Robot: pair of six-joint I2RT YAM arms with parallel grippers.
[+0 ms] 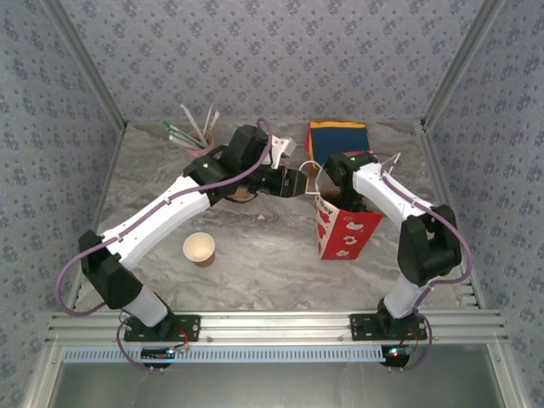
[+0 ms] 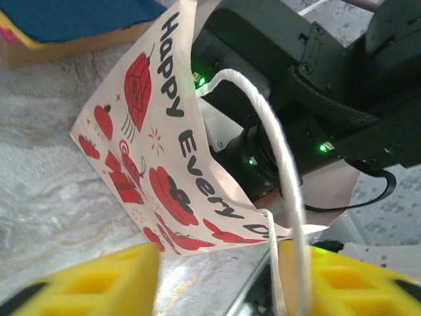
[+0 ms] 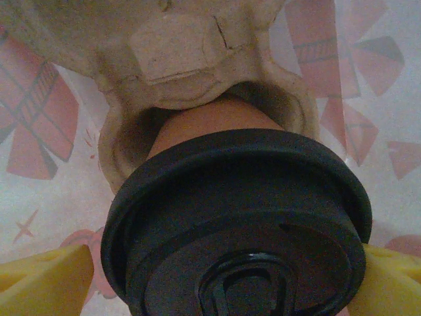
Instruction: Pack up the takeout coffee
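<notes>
The takeout coffee (image 3: 237, 217), a brown cup with a black lid, stands in a hollow of a pulp tray (image 3: 191, 59) inside the white bag with red flowers (image 1: 344, 234). My right gripper (image 3: 227, 283) reaches down into the bag, open. Its yellow fingertips (image 3: 39, 280) flank the lid, and a thin gap shows on the left side. My left gripper (image 2: 220, 283) is at the bag's left rim (image 2: 164, 151), open about halfway. The white string handle (image 2: 279, 151) lies between its fingers, the string close to the right one.
A lidless paper cup (image 1: 199, 248) stands in front of the left arm. Straws (image 1: 191, 129) lean at the back left. A blue and orange stack (image 1: 337, 138) lies behind the bag. Patterned walls close in the table on three sides.
</notes>
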